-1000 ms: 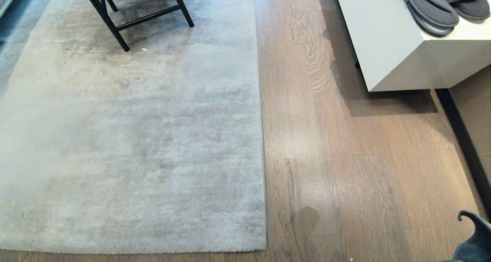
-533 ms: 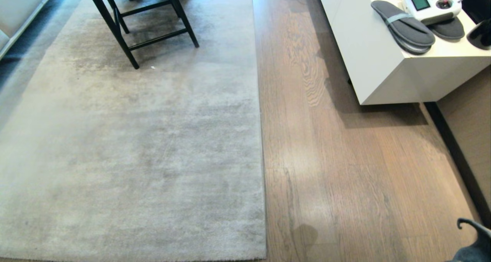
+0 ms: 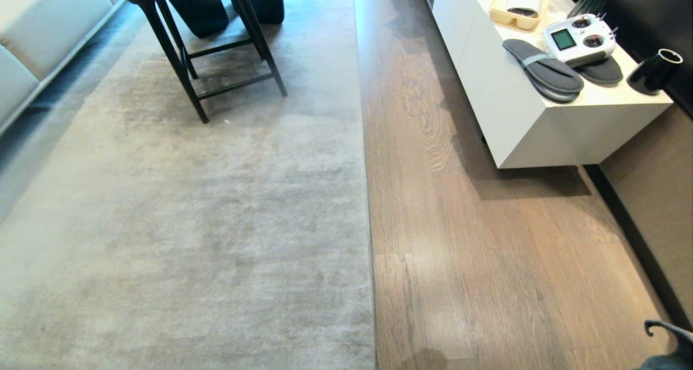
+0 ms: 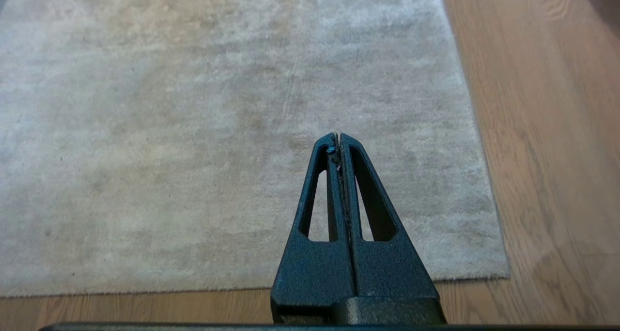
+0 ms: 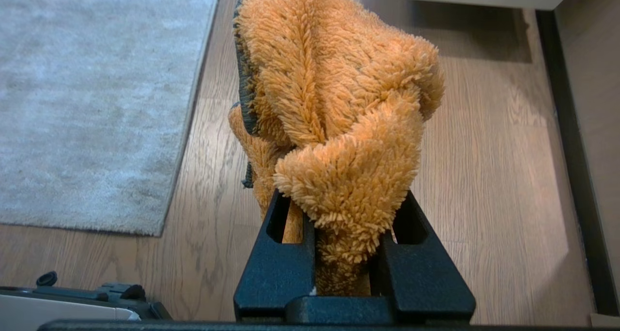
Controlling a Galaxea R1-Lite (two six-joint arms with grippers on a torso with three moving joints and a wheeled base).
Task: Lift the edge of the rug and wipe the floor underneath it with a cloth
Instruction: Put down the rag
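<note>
Cloth: fuzzy, soft, light; bunched between right jaws, clamped on it, bulk spilling past tips.
Left jaws shut, empty, above rug pile.
Rug edge: thin, floppy, likely heavy; lies flat on floor; pinch hem.

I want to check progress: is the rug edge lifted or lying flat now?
Lying flat. The rug edge runs straight along the floor, no backing showing. The right gripper holds the cloth.
</note>
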